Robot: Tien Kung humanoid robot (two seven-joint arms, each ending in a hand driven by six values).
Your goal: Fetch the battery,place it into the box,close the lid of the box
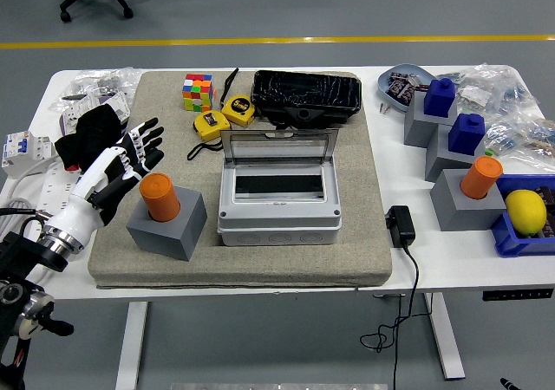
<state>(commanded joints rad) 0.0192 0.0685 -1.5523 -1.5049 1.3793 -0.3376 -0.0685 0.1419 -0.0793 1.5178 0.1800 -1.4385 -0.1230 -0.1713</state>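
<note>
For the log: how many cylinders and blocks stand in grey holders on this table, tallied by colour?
Orange cylinders: 2, one on the mat and one at the right
Blue blocks: 2, the farther one and the nearer one
Total: 4
</note>
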